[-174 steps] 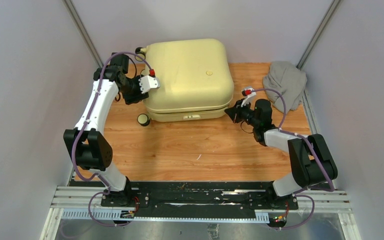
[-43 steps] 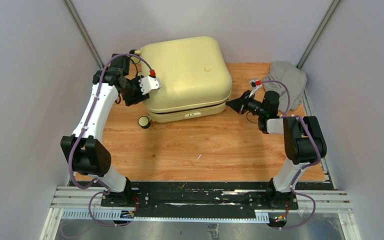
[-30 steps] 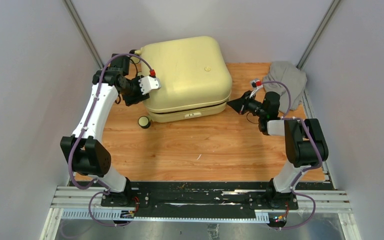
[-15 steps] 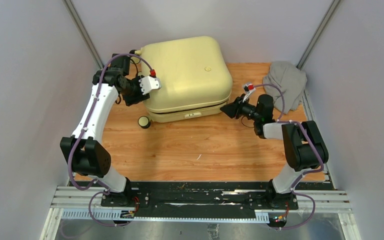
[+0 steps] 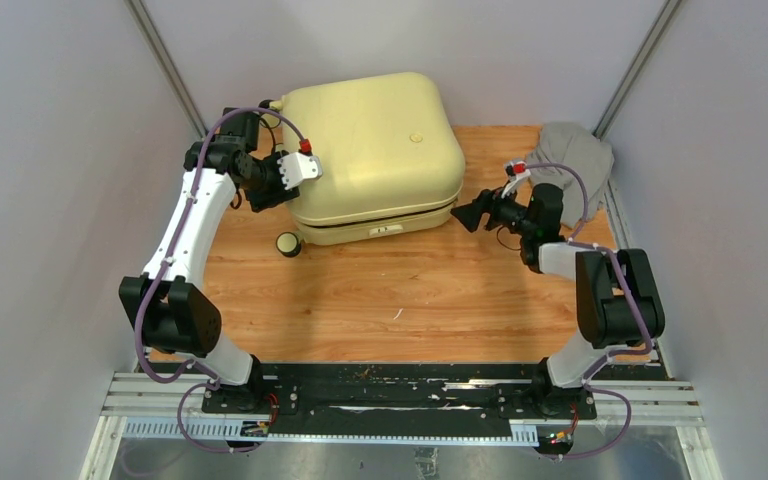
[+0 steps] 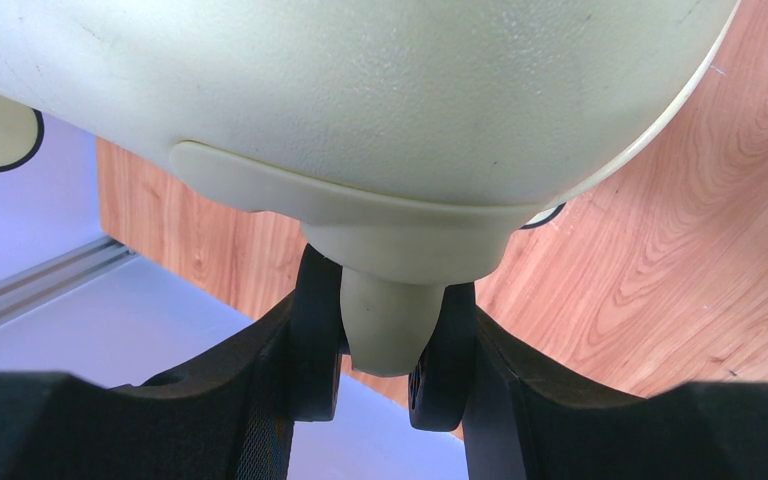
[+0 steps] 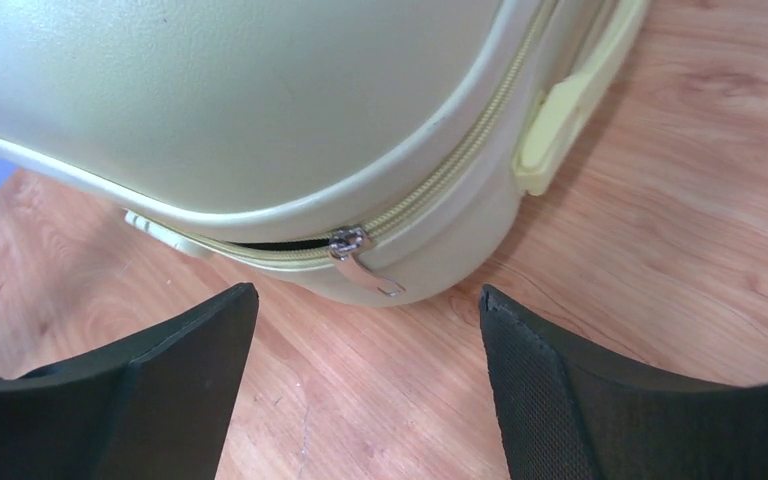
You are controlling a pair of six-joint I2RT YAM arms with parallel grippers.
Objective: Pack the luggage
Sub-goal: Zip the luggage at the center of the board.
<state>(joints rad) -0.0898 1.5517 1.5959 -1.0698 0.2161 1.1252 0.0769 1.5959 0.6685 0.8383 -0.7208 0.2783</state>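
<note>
The pale yellow luggage (image 5: 375, 135) lies flat at the back of the wooden table, lid down. My left gripper (image 5: 293, 188) is at its left side, shut on a cream stub (image 6: 392, 330) that sticks out under the shell (image 6: 360, 90). My right gripper (image 5: 467, 214) stands open just off the luggage's front right corner (image 7: 240, 100), with nothing between its fingers. In the right wrist view the metal zipper pull (image 7: 365, 265) hangs at that corner, just beyond the fingertips (image 7: 520, 330). A dark slit shows in the zip to the left of the slider.
A crumpled grey cloth (image 5: 572, 165) lies at the back right, behind my right arm. A cream-and-black wheel (image 5: 286, 241) juts out at the luggage's front left. A cream side handle (image 7: 565, 115) runs along the luggage's front side. Grey walls close in on both sides.
My right gripper has gone from shut to open and has drawn back a little to the right of the luggage's corner. The left gripper still holds and has risen a little, and the luggage has shifted slightly.
</note>
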